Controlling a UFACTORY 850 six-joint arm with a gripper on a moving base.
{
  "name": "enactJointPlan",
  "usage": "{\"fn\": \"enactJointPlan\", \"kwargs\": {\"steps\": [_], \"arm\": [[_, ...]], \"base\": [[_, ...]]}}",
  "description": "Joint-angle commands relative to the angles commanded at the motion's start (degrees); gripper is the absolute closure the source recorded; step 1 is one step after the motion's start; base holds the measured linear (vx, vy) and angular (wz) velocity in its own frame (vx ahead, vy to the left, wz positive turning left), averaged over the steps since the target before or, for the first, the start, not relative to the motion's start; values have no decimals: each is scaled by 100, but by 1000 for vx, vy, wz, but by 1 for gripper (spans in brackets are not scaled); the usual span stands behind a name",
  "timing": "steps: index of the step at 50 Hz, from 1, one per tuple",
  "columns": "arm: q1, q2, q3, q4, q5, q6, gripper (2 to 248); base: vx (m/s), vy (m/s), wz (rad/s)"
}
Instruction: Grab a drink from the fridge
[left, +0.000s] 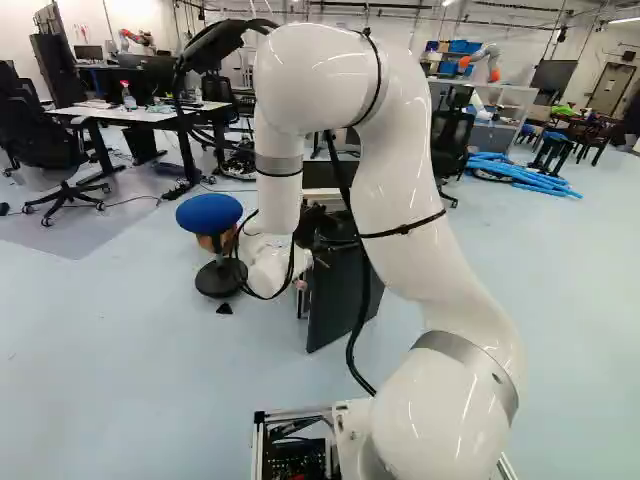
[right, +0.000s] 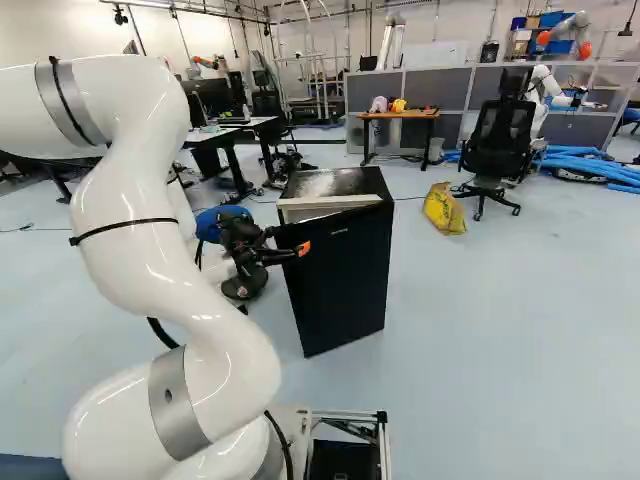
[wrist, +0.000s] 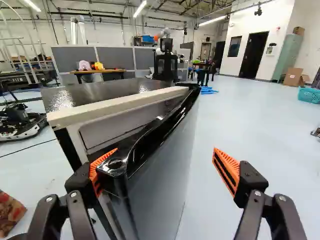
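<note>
In the right base view my gripper (right: 300, 249) is at the near side edge of the small black fridge (right: 325, 182). Its door (right: 345, 265) stands partly open. In the wrist view the gripper (wrist: 161, 165) is open, its fingers wide apart. One orange finger (wrist: 98, 172) sits at the door's free edge, on the side of the gap, and appears to touch it. The other finger (wrist: 226, 170) stands off beyond the door's outer face. The pale rim (wrist: 117, 106) of the fridge body shows behind the door. The inside is mostly hidden; no drink shows.
A blue stool (left: 209, 212) stands beside the fridge in the left base view. Farther back are a yellow bag (right: 445, 208), a black office chair (right: 500, 140), desks and another robot (right: 545, 88). A patterned red-brown object (wrist: 10, 212) lies beyond the finger at the door edge.
</note>
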Motion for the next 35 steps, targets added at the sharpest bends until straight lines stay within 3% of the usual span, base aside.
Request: {"fn": "enactJointPlan", "kwargs": {"steps": [35], "arm": [[258, 312, 722, 697, 1, 0, 3]], "base": [[0, 0, 0]]}}
